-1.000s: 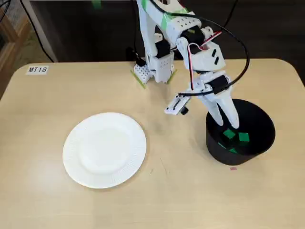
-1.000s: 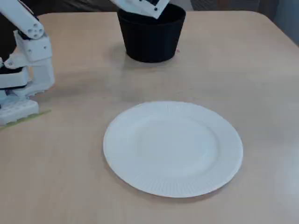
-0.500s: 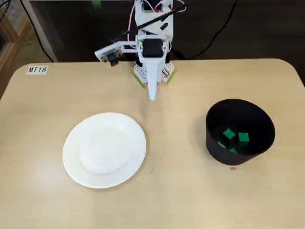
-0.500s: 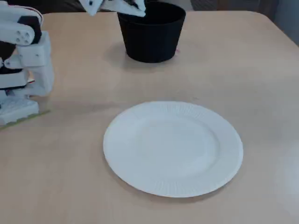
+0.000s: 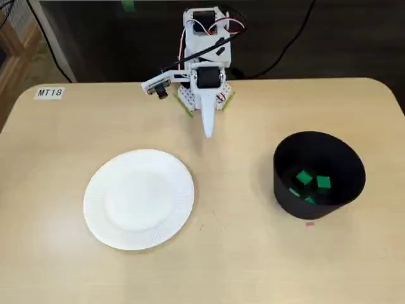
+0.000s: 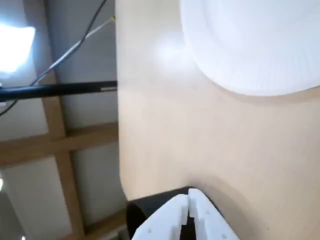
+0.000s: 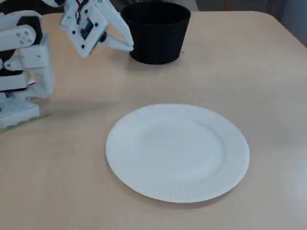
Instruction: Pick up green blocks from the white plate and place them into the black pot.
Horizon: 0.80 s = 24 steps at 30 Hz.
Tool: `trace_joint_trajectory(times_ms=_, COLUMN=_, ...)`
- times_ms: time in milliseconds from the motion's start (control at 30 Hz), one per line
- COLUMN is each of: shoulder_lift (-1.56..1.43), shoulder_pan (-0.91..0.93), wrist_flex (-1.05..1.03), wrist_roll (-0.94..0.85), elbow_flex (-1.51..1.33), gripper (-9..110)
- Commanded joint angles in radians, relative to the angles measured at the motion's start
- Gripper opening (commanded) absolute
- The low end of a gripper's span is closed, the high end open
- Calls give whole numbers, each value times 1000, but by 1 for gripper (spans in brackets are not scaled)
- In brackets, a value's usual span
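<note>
A: What lies nearest in the fixed view from above?

B: The pale wooden table [image 5: 247,259], with a tiny pink mark [image 5: 309,223] just in front of the round black pot [image 5: 283,193]. To the left in that view, well apart from the pot, lies the round white paper plate [image 5: 139,199].

A: And the small green blocks?

B: Several green blocks [image 5: 305,178] lie on the bottom of the pot, close together.

A: Further back?

B: The white end effector [image 5: 207,132] hangs over bare table between plate and pot, its tip pointing toward the camera. Its two fingers are pressed together with nothing between them; the wrist view shows only a thin seam where they meet [image 6: 189,197].

A: And behind that?

B: The white robot arm [image 5: 204,38] is folded above its base at the far edge, with red wires and a black cable on it. A white label reading "MT18" [image 5: 49,92] sits at the far left corner.
</note>
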<state>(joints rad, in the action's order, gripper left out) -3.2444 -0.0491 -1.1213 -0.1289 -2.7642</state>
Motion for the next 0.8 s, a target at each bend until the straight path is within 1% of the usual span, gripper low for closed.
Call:
trace_joint_trajectory(times_ms=0, shoulder_lift=-8, shoulder_pan=0, wrist_flex=9, wrist_roll=-2, elbow_flex=-46, gripper=-2)
trace_joint_trajectory(times_ms=167, shoulder_lift=-8, shoulder_pan=3, wrist_flex=17, wrist_roll=-20, elbow_flex=-123, gripper=-2)
trace_joint_trajectory(times_ms=400, shoulder_lift=-8, shoulder_pan=-2, wrist_flex=34, wrist_roll=9, elbow_flex=-207, gripper=-2)
trace_joint_trajectory(times_ms=600, shoulder_lift=-8, shoulder_pan=0, wrist_flex=34, wrist_roll=21, elbow_flex=-212, gripper=-2)
trace_joint_trajectory(times_ms=667, shoulder_lift=-8, shoulder_pan=0, wrist_flex=34, wrist_roll=21, elbow_flex=-212, gripper=0)
trace_joint_trajectory(times_ms=767, shoulder_lift=-8, shoulder_pan=0, wrist_flex=34, wrist_roll=20, elbow_flex=-210, gripper=-2)
